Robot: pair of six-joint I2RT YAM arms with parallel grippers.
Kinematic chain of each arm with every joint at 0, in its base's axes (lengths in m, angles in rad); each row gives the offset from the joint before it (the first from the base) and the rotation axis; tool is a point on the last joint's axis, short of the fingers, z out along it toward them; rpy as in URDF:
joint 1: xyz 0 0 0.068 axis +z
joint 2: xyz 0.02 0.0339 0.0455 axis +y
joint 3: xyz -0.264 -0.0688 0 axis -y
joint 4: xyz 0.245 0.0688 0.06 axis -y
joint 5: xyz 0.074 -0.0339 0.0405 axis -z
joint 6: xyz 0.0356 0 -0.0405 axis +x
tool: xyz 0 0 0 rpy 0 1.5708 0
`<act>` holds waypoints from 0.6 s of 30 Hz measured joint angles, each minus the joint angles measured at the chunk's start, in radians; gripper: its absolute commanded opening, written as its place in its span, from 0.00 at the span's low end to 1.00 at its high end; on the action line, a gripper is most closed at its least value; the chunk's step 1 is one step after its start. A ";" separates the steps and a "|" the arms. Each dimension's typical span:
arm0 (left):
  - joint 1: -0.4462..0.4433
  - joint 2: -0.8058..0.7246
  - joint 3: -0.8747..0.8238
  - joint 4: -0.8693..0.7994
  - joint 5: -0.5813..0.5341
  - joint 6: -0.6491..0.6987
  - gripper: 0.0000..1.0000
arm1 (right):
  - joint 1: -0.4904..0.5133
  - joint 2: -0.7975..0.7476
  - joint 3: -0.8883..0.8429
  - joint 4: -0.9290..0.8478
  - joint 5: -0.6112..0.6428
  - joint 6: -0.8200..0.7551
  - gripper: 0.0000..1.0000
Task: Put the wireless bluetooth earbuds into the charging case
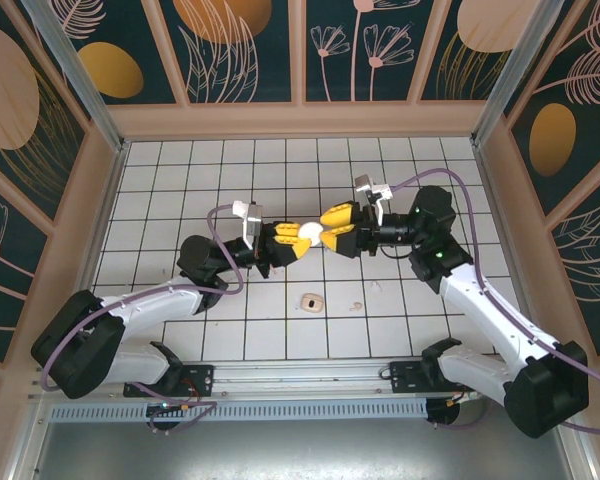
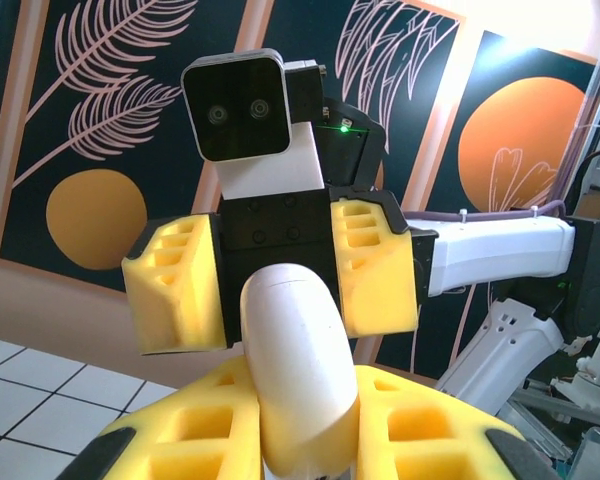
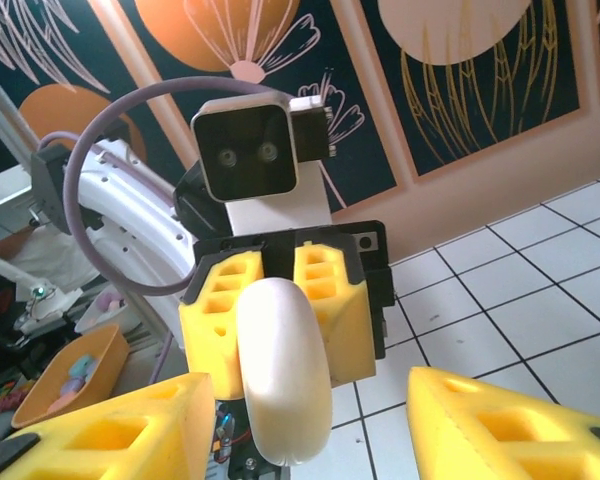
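The white oval charging case (image 1: 305, 232) is held in the air over the middle of the tiled table, and my left gripper (image 1: 290, 243) is shut on its lower end. In the left wrist view the case (image 2: 300, 370) stands up between my yellow fingers (image 2: 180, 440). My right gripper (image 1: 332, 228) faces it from the right, open. Its fingers (image 3: 110, 430) stand on either side of the case (image 3: 280, 370) with gaps to it. A small beige object with a dark spot lies on the tiles below, and a fainter white speck (image 1: 355, 306) lies to its right.
The tiled table (image 1: 280, 160) is boxed in by patterned walls on three sides. A rail with cables runs along the near edge (image 1: 300, 375). An orange dish of coloured bits (image 3: 65, 375) sits beyond the left arm in the right wrist view.
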 measured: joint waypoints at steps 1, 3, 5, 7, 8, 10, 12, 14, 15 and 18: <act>0.000 0.001 0.003 0.003 0.000 -0.002 0.11 | 0.004 0.003 0.005 0.001 -0.007 -0.003 0.49; 0.000 0.002 0.011 0.005 0.003 -0.008 0.11 | 0.013 0.007 0.013 0.004 -0.016 -0.013 0.44; 0.000 0.003 0.017 0.006 0.004 -0.011 0.11 | 0.021 0.012 0.024 0.004 -0.027 -0.022 0.40; 0.000 0.003 0.023 0.006 0.008 -0.011 0.11 | 0.030 0.015 0.032 0.004 -0.035 -0.029 0.34; 0.000 0.004 0.024 0.010 0.012 -0.011 0.11 | 0.031 0.015 0.034 0.004 -0.036 -0.030 0.32; 0.000 0.006 0.032 0.015 0.022 -0.014 0.11 | 0.031 0.015 0.038 0.004 -0.037 -0.041 0.26; 0.000 0.010 0.035 0.027 0.028 -0.018 0.11 | 0.031 0.015 0.042 0.004 -0.039 -0.046 0.21; 0.000 0.010 0.035 0.034 0.034 -0.020 0.14 | 0.031 0.015 0.042 0.006 -0.041 -0.049 0.18; 0.001 0.010 0.035 0.035 0.035 -0.022 0.17 | 0.031 0.015 0.043 0.003 -0.042 -0.052 0.17; 0.001 0.010 0.035 0.033 0.035 -0.018 0.36 | 0.031 0.015 0.052 -0.019 -0.042 -0.074 0.17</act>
